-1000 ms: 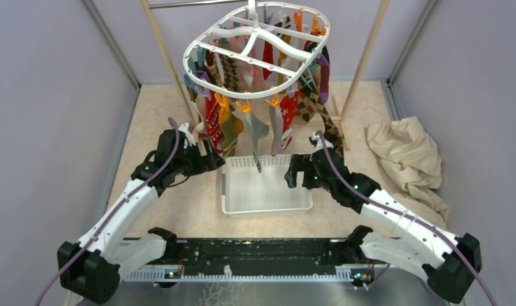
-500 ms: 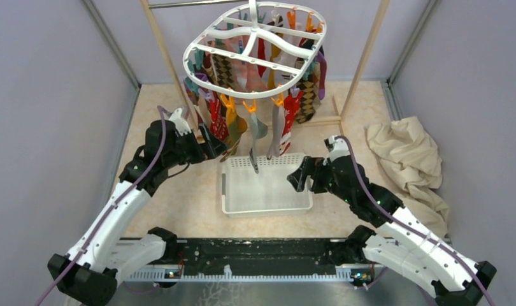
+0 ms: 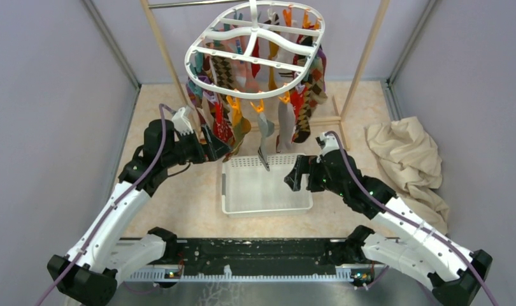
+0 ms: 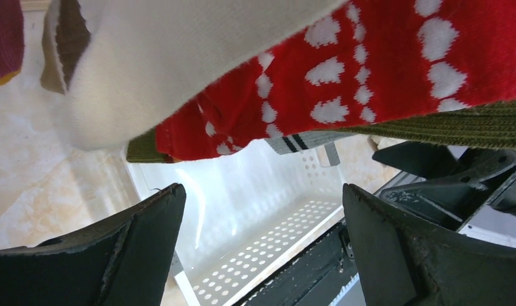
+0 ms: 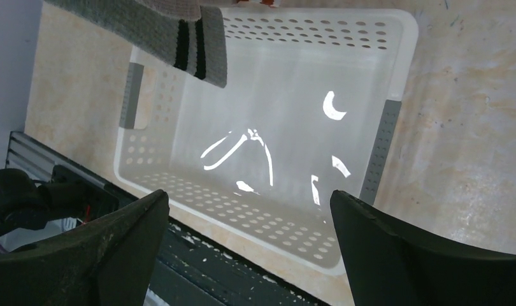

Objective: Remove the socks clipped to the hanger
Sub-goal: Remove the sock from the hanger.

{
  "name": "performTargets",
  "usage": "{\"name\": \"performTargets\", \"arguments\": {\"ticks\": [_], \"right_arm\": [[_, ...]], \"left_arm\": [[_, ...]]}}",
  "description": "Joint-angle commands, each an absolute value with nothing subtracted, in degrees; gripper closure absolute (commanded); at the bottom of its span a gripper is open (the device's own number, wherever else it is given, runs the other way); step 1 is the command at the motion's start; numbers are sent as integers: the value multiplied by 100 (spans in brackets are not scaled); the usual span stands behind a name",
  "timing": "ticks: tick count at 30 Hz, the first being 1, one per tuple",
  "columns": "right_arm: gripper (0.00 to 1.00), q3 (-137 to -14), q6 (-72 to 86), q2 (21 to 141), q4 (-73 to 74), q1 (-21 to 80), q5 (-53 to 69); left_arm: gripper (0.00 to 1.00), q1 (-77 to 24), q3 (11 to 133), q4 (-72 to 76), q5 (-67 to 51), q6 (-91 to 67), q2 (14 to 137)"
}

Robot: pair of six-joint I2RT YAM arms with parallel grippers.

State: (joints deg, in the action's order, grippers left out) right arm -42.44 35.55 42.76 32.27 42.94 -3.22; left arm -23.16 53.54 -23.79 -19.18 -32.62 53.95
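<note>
The white oval hanger (image 3: 237, 94) hangs over the back of the table, with several socks (image 3: 233, 124) clipped under it. My left gripper (image 3: 218, 148) is open at the lower left socks. In its wrist view, its jaws (image 4: 262, 191) gape just under a red sock with white marks (image 4: 383, 70), a cream sock (image 4: 179, 57) and an olive one (image 4: 465, 124), gripping none. My right gripper (image 3: 293, 172) is open over the basket's right side, below the socks. A grey striped sock tip (image 5: 172, 35) dangles above the empty right jaws (image 5: 249, 192).
A white perforated basket (image 3: 266, 207) sits on the table beneath the hanger and shows in both wrist views (image 4: 255, 210) (image 5: 405, 38). Wooden rack poles (image 3: 163, 60) flank the hanger. A crumpled beige cloth (image 3: 405, 159) lies at the right wall.
The hanger and its socks swung slightly to the right. My left gripper edged up against the lower left socks. My right gripper rose slightly over the basket. Both stayed open.
</note>
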Motion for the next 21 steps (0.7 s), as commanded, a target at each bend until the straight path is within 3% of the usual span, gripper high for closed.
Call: {"name": "performTargets", "arguments": {"ticks": [1,8,14,21], "right_arm": [[2,-4889,3834,4491,3794,4276,-714],[2,-5118,3975,4790,3723,4278,-982],[16,-5419,3385,4559,3107,4389,-1276],[20,-5710,2579,4306,2489,4438,-1321]], "left_arm": [[1,-2347,5291,-2380,-1857,-2970,5292],[1,-2347,5150,-1975,-1651,-2884,5312],[1,-2344,5253,-1741,-1470,-2992,5000],[1,-2370,5667,-2048,-2533,-3161,4750]]}}
